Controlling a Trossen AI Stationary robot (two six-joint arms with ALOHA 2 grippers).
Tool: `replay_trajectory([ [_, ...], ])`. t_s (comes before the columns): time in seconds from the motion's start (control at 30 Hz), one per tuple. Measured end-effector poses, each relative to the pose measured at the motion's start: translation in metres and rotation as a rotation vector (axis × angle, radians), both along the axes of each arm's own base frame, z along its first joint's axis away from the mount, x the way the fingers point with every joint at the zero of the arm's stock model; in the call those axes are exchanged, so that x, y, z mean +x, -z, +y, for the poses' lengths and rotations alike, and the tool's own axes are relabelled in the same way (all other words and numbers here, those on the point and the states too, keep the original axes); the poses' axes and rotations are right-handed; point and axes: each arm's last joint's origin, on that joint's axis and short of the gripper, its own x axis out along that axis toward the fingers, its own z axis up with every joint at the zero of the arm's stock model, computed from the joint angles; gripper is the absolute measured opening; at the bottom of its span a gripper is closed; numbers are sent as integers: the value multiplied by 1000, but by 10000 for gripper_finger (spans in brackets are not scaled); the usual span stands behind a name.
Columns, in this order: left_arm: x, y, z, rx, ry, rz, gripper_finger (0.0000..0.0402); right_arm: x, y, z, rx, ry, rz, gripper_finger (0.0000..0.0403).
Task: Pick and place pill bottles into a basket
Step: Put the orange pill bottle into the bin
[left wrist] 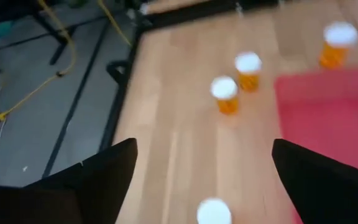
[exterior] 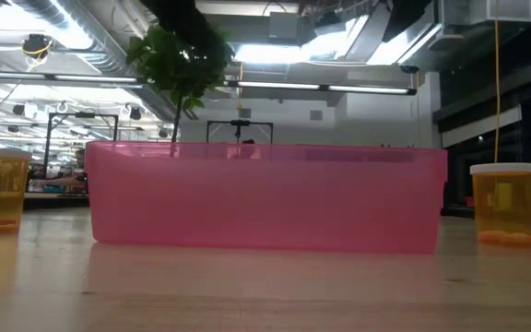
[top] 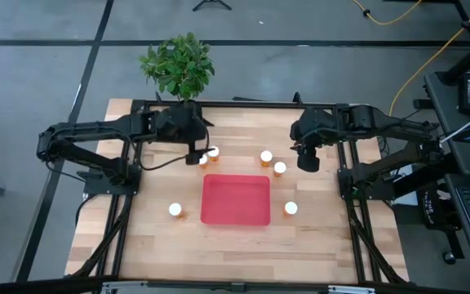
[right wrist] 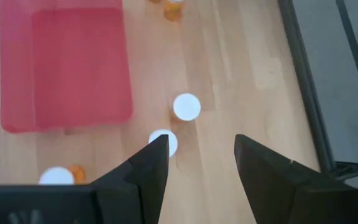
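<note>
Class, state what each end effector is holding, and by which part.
Nothing is held: the left end effector and the right end effector are both open and empty above the table.

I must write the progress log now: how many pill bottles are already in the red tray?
None: the red tray holds no bottle. The left gripper, open, hangs over the bottles near the tray's far left corner; the right gripper, open, is beside the far-right pair. All pill bottles stand on the table.
</note>
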Motion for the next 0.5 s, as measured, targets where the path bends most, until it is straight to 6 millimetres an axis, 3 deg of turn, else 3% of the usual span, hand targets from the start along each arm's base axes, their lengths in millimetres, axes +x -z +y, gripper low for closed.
replay_trajectory([
  [0.27,-22,-18,-35,-98,311,-75,352,-6,-3,0,-26,-41,4,185],
  [0.37,-35,-29,-41,-102,334,-133,352,-8,-4,0,-30,-47,-2,185],
  [0.5,-38,-30,-44,-88,270,-135,352,-6,-5,0,-44,-40,-19,185],
])
